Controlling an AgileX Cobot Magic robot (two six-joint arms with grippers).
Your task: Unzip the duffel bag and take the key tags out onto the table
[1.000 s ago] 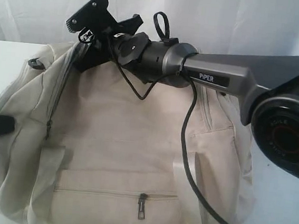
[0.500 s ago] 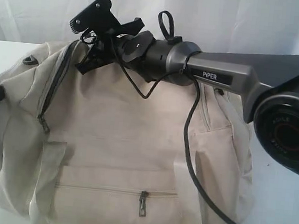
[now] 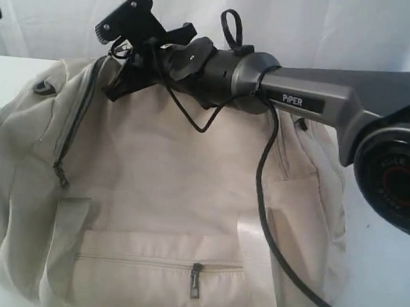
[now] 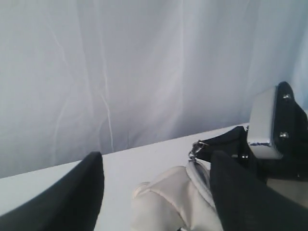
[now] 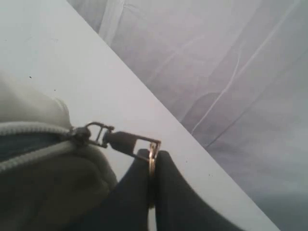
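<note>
In the exterior view your duffel bag [image 3: 173,187] lies across the white tabletop [image 3: 388,287], its top end near the far edge by the curtain [image 3: 312,26]. The right gripper [image 3: 119,62] reaches over it to the top of the long zip [image 3: 77,123], which gapes, showing only grey lining; what is inside is hidden. The front pocket [image 3: 156,279] is zipped shut. In the left wrist view your left gripper [image 4: 156,159] hangs above the bag's end [image 4: 163,202], touching nothing, with its two dark fingers [image 4: 86,192] spread wide. In the right wrist view the right gripper [image 5: 151,159] has its jaws pinched tight on the dark metal zip pull [image 5: 127,141], with the slider [image 5: 79,134] at the bag's end, above bare tabletop [image 5: 72,72].
</note>
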